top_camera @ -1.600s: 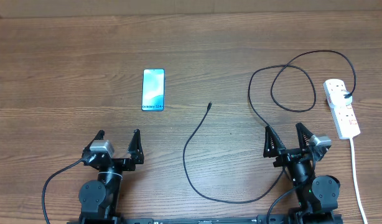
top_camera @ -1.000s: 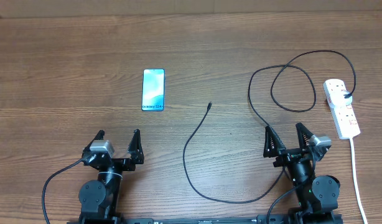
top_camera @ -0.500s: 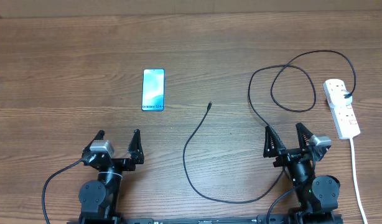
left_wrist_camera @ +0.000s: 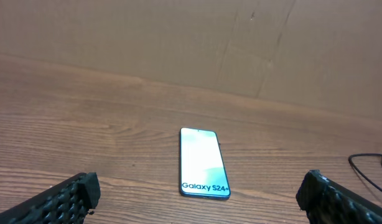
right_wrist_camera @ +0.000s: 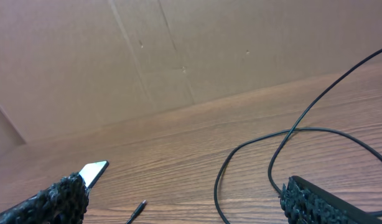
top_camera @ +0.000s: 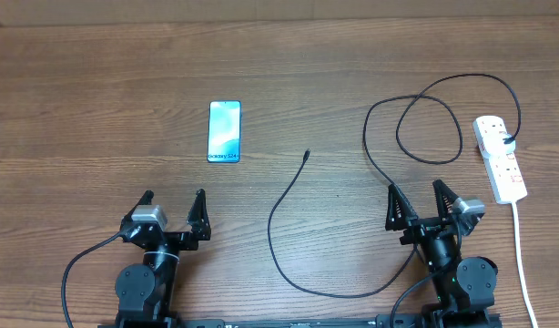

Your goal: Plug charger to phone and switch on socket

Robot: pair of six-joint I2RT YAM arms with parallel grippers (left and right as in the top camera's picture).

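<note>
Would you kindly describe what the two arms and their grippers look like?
Both arms are black, with round joints. The left gripper and right gripper each carry a silver-grey block at the wrist and two tapered black fingers with knobbly faces. A black cable loops beside the left base.

Your left gripper (top_camera: pixel 174 195) sits at 7 o'clock and your right gripper (top_camera: pixel 414 188) at 5 o'clock. Both point toward 12, jaws spread wide and empty, arms folded behind them.

Phone (top_camera: pixel 224 131): one. Charger (top_camera: pixel 270 221): one. Socket (top_camera: pixel 500 158): one, with one white cord (top_camera: pixel 523 255). Red switch marks (top_camera: pixel 510 157): perhaps three, too small to be sure. Grippers, two: left gripper (top_camera: pixel 174 195), right gripper (top_camera: pixel 414 188).
</note>
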